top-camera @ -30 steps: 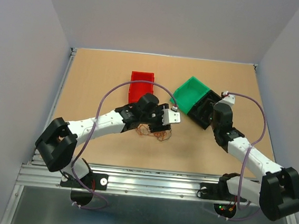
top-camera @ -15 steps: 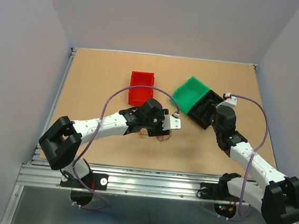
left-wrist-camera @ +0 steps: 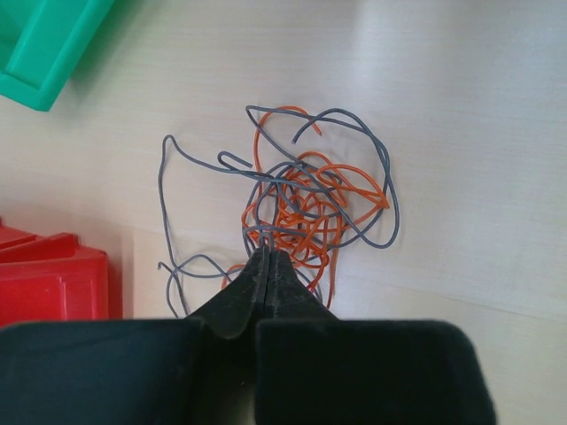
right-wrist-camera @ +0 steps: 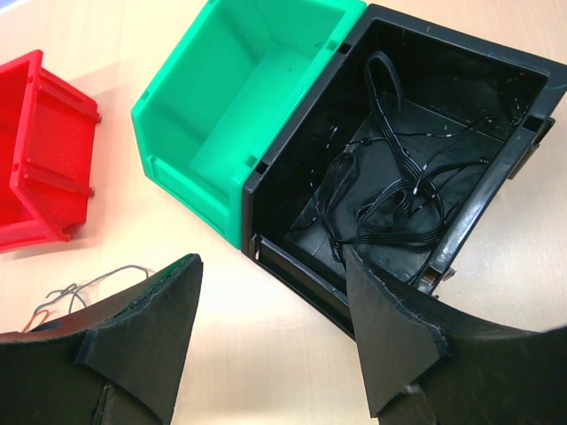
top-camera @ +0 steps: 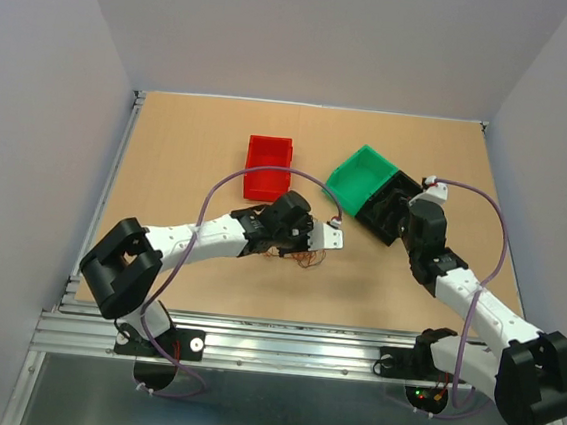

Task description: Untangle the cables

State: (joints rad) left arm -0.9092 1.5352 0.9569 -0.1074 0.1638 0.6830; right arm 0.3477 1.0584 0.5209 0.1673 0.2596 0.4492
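The cables [left-wrist-camera: 306, 199] are a small tangle of thin orange and grey wires lying on the wooden table, seen in the top view as a small bunch [top-camera: 305, 259] under my left wrist. My left gripper [left-wrist-camera: 267, 254] is shut, its tips pinching strands at the near edge of the tangle; in the top view the left gripper [top-camera: 296, 244] is mostly hidden by its wrist. Open and holding nothing, my right gripper [right-wrist-camera: 270, 266] hovers over the table just in front of the black bin [right-wrist-camera: 292, 266]. In the top view the right gripper [top-camera: 402, 212] sits beside that bin.
A red bin [top-camera: 268, 166] stands behind the left arm. A green bin [top-camera: 360, 177] and the black bin [top-camera: 398, 186] stand side by side at centre right. Thin black wires [right-wrist-camera: 399, 190] lie inside the black bin. The green bin [right-wrist-camera: 257, 80] holds nothing visible.
My left gripper moved down onto the bunch and closed on its strands; it was open before. The right arm shifted slightly away from the black bin, then stayed still.
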